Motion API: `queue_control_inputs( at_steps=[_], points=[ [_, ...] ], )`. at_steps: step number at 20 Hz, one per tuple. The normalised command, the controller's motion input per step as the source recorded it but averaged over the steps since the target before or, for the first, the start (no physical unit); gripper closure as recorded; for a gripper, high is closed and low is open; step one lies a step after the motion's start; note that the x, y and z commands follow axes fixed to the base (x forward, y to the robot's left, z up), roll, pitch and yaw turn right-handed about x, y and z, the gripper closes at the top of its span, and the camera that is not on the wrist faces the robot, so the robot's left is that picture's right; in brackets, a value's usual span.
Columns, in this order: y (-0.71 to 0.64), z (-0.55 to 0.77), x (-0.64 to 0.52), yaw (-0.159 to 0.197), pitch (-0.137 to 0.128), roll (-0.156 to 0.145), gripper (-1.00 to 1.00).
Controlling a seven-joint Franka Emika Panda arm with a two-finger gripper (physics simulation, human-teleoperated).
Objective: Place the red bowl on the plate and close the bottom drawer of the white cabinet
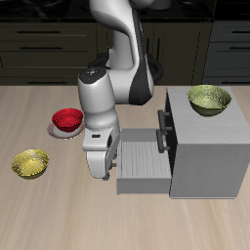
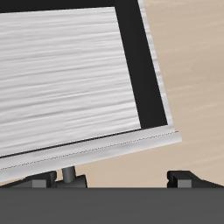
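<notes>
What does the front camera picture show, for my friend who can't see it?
A robot arm reaches down at the front of the open bottom drawer of a white cabinet. The red bowl sits on the plate; yellow-green bowls sit on the table and the cabinet top.

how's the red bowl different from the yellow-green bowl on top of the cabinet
The red bowl is glossy bright red; the yellow-green bowl is dull olive-yellow. The red bowl sits on the plate at table level; the yellow-green bowl stands on the white cabinet. The red one looks smaller. Both are round, upright and apparently empty.
</notes>
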Motion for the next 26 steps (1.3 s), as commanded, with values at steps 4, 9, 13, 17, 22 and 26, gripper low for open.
queue_control_inputs(
  at_steps=[4,9,13,17,22,26],
  points=[
    [0.23,-0.13,0.06,-0.021,-0.003,0.032,-1.0],
    [0.34,-0.15,0.02,0.031,-0.035,0.061,-1.0],
    [0.36,-0.11,0.05,0.084,0.013,0.108,-1.0],
    [0.47,0.02,0.17,0.051,0.014,0.121,-1.0],
    [0.38,-0.03,0.1,-0.011,0.01,0.063,-1.0],
    [0.35,-0.07,0.09,-0.016,-0.007,0.049,-1.0]
  ],
)
